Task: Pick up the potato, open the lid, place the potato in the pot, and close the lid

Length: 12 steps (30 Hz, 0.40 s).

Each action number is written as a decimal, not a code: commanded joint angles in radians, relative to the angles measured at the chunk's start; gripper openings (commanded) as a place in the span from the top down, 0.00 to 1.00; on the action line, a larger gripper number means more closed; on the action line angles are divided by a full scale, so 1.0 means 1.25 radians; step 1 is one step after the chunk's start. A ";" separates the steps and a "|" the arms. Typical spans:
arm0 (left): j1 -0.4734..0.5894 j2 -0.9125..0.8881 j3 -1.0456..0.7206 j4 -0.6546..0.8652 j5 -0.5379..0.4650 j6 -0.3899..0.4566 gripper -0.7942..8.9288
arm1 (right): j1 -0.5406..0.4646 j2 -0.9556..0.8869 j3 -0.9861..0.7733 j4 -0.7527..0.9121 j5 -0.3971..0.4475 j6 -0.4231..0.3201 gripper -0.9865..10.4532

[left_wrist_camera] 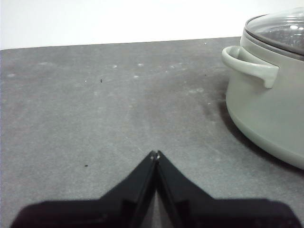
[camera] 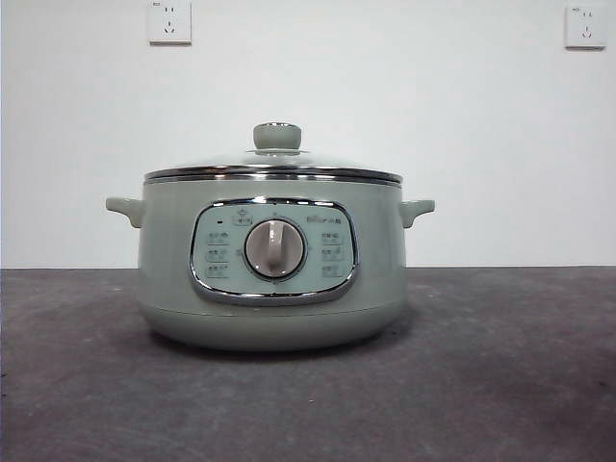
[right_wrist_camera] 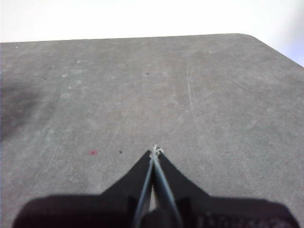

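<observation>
With both sets of fingers, left [left_wrist_camera: 155, 154] and right [right_wrist_camera: 155, 150], closed on nothing, the lidded [camera: 276, 154] pot [camera: 272, 289] waits beside the left; the unseen potato risks a blind search.

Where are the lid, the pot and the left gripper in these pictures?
lid [camera: 277, 136]: front view, on its green knob.
pot [camera: 173, 250]: front view, on its green side wall beside the control panel.
left gripper [left_wrist_camera: 155, 154]: left wrist view, at its closed black tips.
</observation>
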 commanded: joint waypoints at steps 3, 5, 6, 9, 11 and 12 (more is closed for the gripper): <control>0.002 0.000 -0.008 0.006 -0.002 0.003 0.92 | -0.001 -0.002 -0.010 0.010 0.004 0.004 0.91; 0.002 0.000 -0.008 0.006 -0.002 0.003 0.92 | -0.001 -0.002 -0.010 0.010 0.004 0.004 0.91; 0.002 0.000 -0.008 0.006 -0.002 0.003 0.92 | -0.001 -0.002 -0.010 0.010 0.004 0.004 0.91; 0.002 0.000 -0.008 0.006 -0.002 0.003 0.92 | -0.001 -0.002 -0.010 0.010 0.004 0.004 0.91; 0.002 -0.002 -0.008 0.006 -0.002 0.003 0.92 | -0.001 -0.002 -0.010 0.010 0.004 0.004 0.91; 0.002 -0.005 -0.008 0.006 -0.002 0.003 0.92 | -0.001 -0.002 -0.010 0.010 0.004 0.004 0.91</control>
